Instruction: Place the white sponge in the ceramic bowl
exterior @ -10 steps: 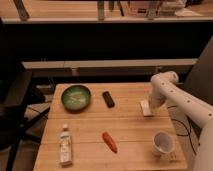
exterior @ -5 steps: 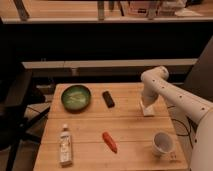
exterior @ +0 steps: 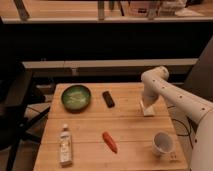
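We see the gripper (exterior: 146, 104) lowered over the white sponge (exterior: 147, 112) at the right side of the tabletop (exterior: 130, 130), probably placed to lift it. We cannot tell whether it has hold. The ceramic bowl (exterior: 76, 97) waits far left, well apart. No writing on the label of the bottle (exterior: 65, 145) is readable.

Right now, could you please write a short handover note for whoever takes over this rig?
Gripper: lowered over the white sponge at the table's right side; cannot tell whether it has hold.
Ceramic bowl: far left, empty.
Done: arm positioned at the sponge.
Left: secure the sponge, lift it, carry it left past the black bar, release it in the bowl.
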Tool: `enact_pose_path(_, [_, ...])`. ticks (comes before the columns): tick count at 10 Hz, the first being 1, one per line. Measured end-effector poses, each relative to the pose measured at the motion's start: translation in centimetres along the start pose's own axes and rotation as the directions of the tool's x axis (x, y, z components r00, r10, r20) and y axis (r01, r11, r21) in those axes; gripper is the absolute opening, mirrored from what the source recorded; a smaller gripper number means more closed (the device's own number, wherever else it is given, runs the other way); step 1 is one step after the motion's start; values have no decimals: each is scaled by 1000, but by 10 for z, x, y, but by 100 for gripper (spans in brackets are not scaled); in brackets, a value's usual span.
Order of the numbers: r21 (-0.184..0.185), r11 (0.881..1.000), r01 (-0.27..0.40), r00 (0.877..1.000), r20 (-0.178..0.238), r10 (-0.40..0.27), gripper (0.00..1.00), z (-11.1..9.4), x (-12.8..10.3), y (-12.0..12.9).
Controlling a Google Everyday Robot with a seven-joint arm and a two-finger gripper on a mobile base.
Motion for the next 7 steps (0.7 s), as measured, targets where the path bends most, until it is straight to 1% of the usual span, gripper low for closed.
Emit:
enact_pose_path(1, [-4,1000,4,1000,-3,-4,69,-1,-8,-6])
enact_pose_path(2, [-4,1000,8,1000,-5,-8,77,-3,-14,-12])
enact_pose_path(3, [-7,1000,5,1000,-4,-5,80,-2,-16,-12])
enact_pose_path(5, [-15,1000,9,1000,-11,-9,80,-3,-11,-7])
enact_pose_path(7, [-19,1000,18,1000,-15,-18,80,-3,-12,-10])
